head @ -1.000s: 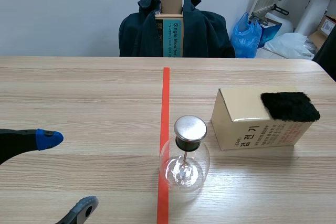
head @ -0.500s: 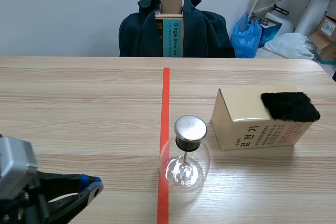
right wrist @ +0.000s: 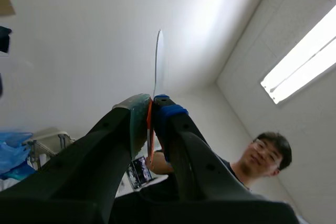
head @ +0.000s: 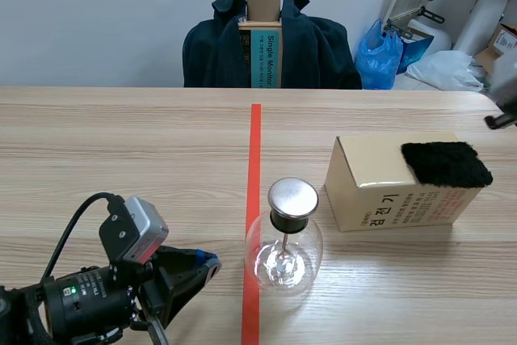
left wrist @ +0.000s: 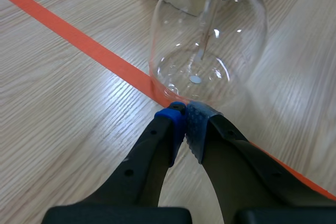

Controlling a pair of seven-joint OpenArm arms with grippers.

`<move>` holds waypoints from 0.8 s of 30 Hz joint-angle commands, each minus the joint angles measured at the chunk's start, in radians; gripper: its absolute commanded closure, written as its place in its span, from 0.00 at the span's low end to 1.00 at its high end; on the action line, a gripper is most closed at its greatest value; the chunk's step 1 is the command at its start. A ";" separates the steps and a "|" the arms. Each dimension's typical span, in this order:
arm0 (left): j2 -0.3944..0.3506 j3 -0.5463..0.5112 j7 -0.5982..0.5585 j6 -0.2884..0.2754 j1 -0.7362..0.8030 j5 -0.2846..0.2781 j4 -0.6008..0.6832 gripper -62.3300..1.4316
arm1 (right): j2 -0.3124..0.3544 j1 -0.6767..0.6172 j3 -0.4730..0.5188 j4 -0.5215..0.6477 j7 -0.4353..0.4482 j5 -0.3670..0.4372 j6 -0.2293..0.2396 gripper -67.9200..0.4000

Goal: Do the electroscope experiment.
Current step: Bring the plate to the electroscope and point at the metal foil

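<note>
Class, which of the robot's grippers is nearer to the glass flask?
Left. The left gripper, shut, is low over the table, just short of the glass flask. The right gripper points upward, clamped on a thin strip, with no flask in its view.

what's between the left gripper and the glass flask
Only the orange tape line, no object. The scene view shows it running between the left gripper and the glass flask; the left wrist view shows the shut tips on it.
</note>
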 commanded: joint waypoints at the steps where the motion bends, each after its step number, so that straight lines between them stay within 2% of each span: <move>1: 0.003 -0.009 -0.015 0.010 0.010 -0.009 0.019 0.95 | 0.009 0.001 -0.013 -0.005 0.000 -0.013 -0.011 0.98; 8: 0.008 -0.006 -0.018 0.016 0.009 -0.009 0.010 0.95 | -0.069 0.000 -0.087 -0.086 -0.001 -0.198 -0.011 0.98; 15: 0.008 -0.005 -0.018 0.016 0.009 -0.009 0.010 0.95 | -0.119 -0.018 -0.093 -0.195 -0.003 -0.358 -0.010 0.98; 19: 0.008 -0.005 -0.018 0.016 0.009 -0.009 0.010 0.95 | -0.120 -0.032 -0.093 -0.250 -0.003 -0.400 -0.011 0.98; 24: 0.008 -0.005 -0.017 0.016 0.009 -0.009 0.010 0.95 | -0.119 -0.066 -0.090 -0.265 -0.002 -0.423 -0.017 0.98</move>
